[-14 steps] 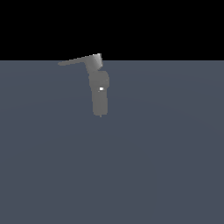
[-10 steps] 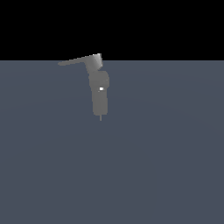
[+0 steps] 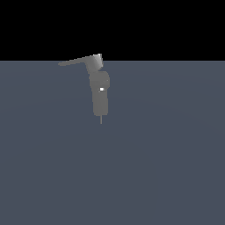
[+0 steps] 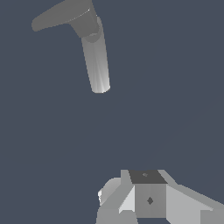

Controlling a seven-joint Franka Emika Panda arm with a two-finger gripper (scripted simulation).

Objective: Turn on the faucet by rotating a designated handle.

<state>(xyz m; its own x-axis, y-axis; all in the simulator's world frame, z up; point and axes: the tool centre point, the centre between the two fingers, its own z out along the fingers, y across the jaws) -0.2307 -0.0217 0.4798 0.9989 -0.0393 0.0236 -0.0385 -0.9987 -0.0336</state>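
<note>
The faucet (image 3: pixel 100 90) is a small grey fixture with an upright rounded body and a tiny white dot, standing on the dark grey floor. Its handle (image 3: pixel 78 61) is a long thin lever that points toward the exterior view's left from the angular top block. In the wrist view the faucet's body (image 4: pixel 97 61) and handle (image 4: pixel 59 16) lie well ahead of my gripper (image 4: pixel 146 176). The gripper's fingers show as one grey block with no gap, holding nothing, well apart from the faucet. The gripper itself does not show in the exterior view.
A flat dark grey floor (image 3: pixel 154 167) runs all around the faucet, under a black background. A thin pale line (image 3: pixel 101 119) hangs just below the faucet's body in the exterior view.
The faucet and handle have not moved. A thin pale line has appeared below the faucet's body in the exterior view and grown slightly longer.
</note>
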